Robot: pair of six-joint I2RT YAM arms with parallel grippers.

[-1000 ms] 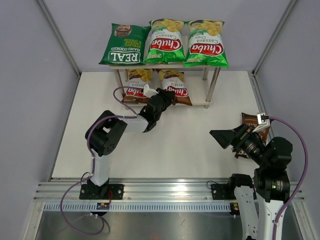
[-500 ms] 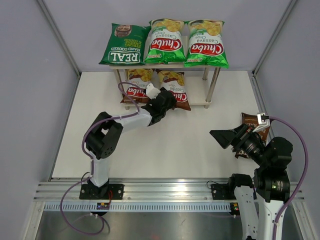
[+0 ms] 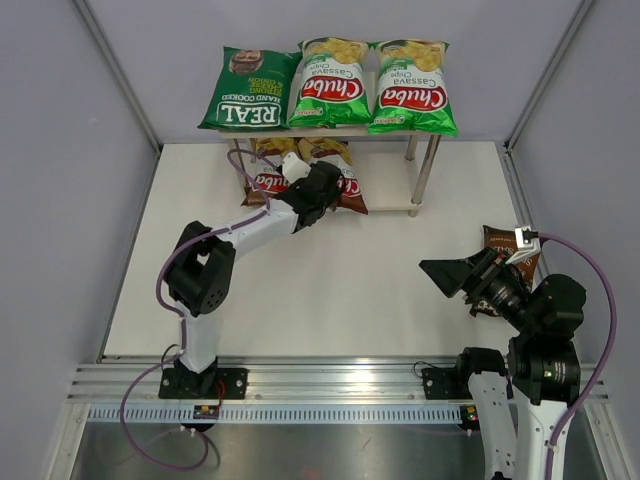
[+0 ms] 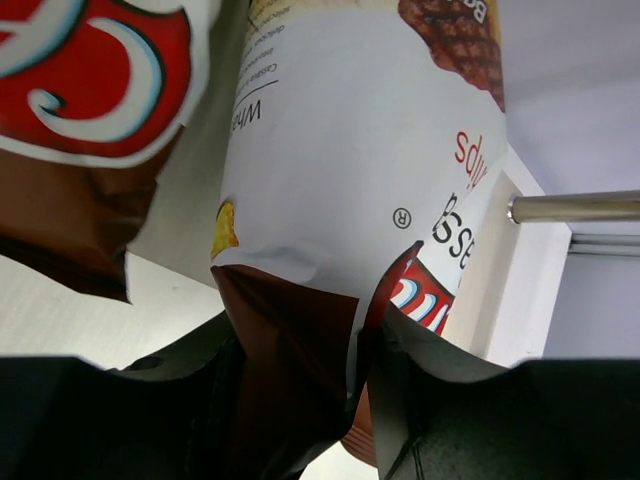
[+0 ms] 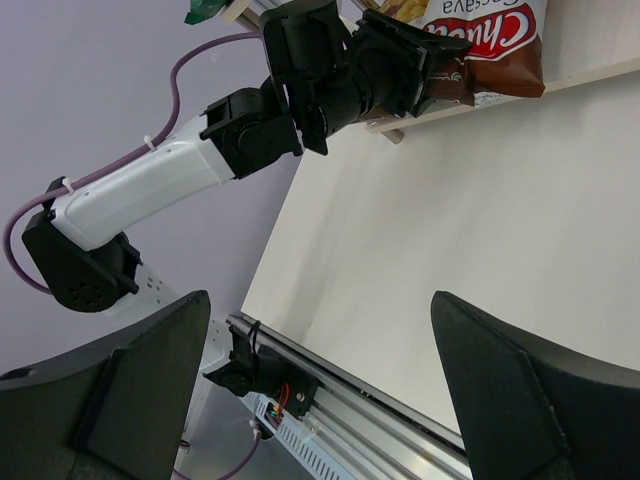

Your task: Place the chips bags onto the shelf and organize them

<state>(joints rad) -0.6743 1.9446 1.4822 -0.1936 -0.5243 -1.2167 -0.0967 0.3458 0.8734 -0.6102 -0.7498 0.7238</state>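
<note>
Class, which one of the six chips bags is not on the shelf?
The dark brown bag, lying on the table beside the right arm; the other five are on the shelf.

Green bags (image 3: 329, 84) atop shelf (image 3: 396, 190), brown-red bags (image 3: 265, 183) below

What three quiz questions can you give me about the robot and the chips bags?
1. True or false: the REAL bag lies on the top board of the shelf.
2. Which gripper is at a brown-red Chuba bag on the lower board? A left, B right.
3. Fill in: the dark brown bag lies on the table beside the ___ arm.
Key: 1 true; 2 A, the left gripper; 3 right arm.
</note>
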